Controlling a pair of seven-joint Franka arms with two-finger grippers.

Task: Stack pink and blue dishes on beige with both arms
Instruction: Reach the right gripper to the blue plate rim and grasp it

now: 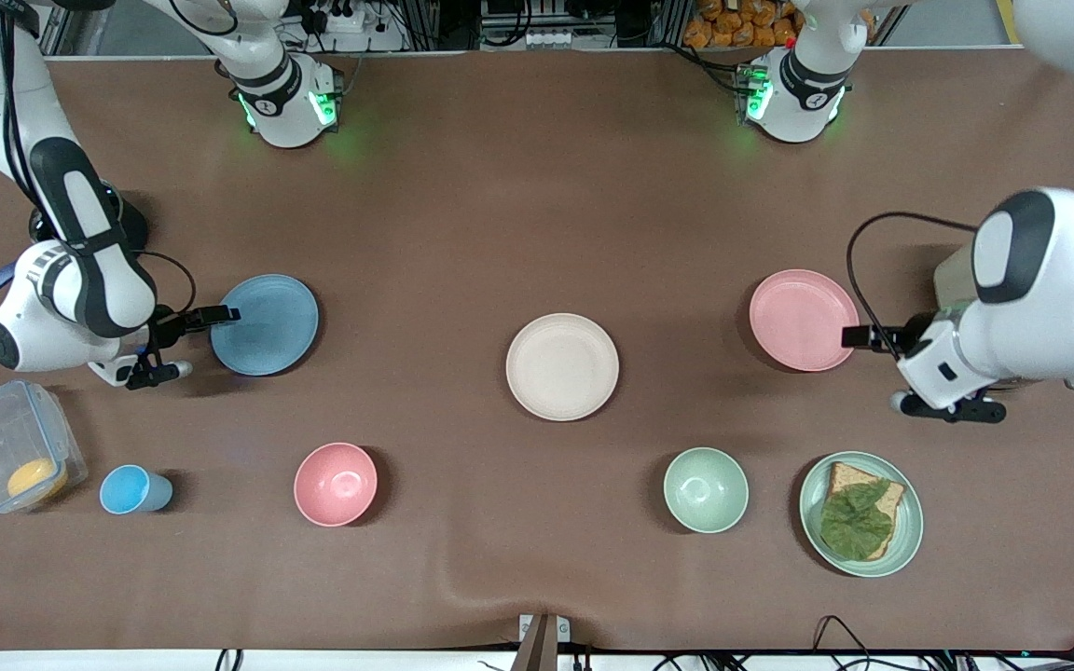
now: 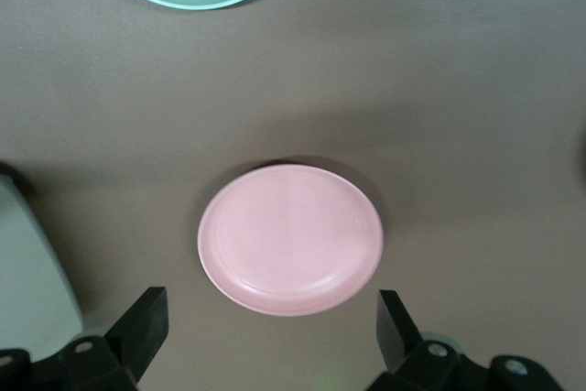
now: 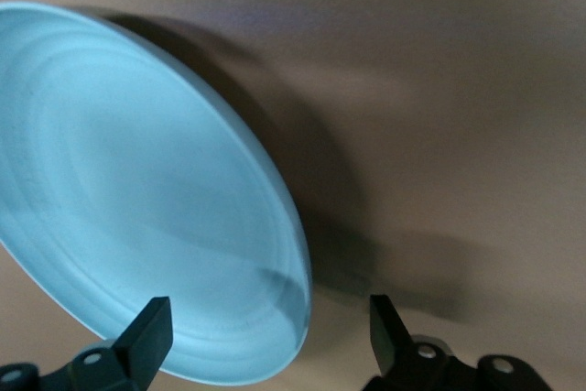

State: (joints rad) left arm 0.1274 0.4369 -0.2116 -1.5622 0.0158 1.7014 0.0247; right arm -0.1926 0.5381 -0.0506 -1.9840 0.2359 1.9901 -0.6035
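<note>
The light blue plate (image 1: pixel 265 324) lies on the table toward the right arm's end. My right gripper (image 1: pixel 190 343) is open at its rim. In the right wrist view the blue plate (image 3: pixel 137 190) has its edge between the spread fingers of the right gripper (image 3: pixel 267 331). The pale pink plate (image 1: pixel 803 320) lies toward the left arm's end. My left gripper (image 1: pixel 882 368) is open well above it. In the left wrist view the pink plate (image 2: pixel 290 238) sits ahead of the left gripper (image 2: pixel 270 322). The beige plate (image 1: pixel 562 366) rests alone mid-table.
Nearer the front camera stand a clear box (image 1: pixel 15 458) with something orange inside, a small blue cup (image 1: pixel 131 489), a pink bowl (image 1: pixel 336 484), a green bowl (image 1: pixel 706 489) and a green plate (image 1: pixel 910 522) with toast and a leaf.
</note>
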